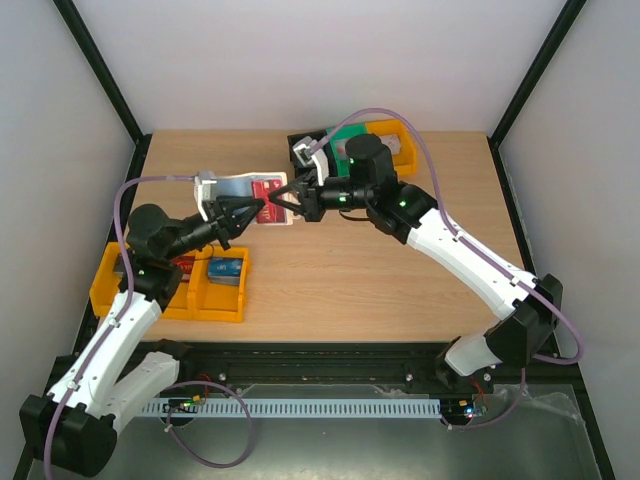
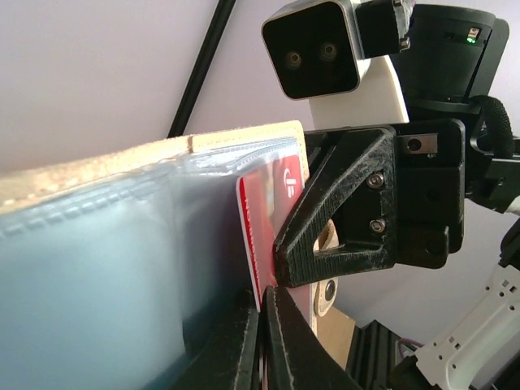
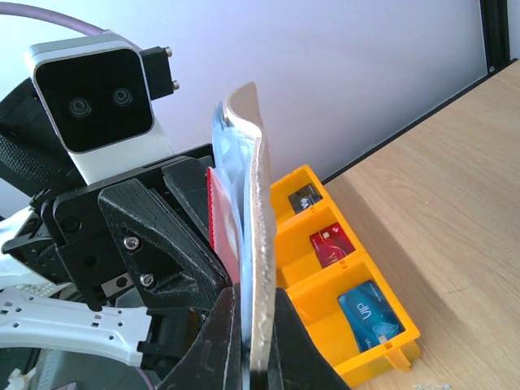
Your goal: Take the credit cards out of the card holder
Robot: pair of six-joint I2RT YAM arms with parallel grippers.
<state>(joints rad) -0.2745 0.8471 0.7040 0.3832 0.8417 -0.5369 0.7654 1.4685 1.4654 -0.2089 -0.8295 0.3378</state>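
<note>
We found the card holder (image 1: pixel 238 188) raised above the middle of the bench (image 1: pixel 350 270), between the left end effector (image 1: pixel 258 207) and the right end effector (image 1: pixel 282 198). A credit card (image 1: pixel 268 188) stood in its pocket. A three-compartment bin (image 1: pixel 215 308) sat at the near left, with a card (image 3: pixel 370 313) in each compartment. A second bin (image 1: pixel 408 150) lay at the rear, right of centre.

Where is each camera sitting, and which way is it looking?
Top external: high behind the arms, looking down at the table; both arms show, left gripper and right gripper meeting at the card holder.
Left wrist: on the left wrist, looking past its own fingers at the holder's blue-grey inside and the right gripper.
Right wrist: on the right wrist, facing back past its own fingers at the left gripper and a yellow bin.
Shared: both wrist views show the red card.
</note>
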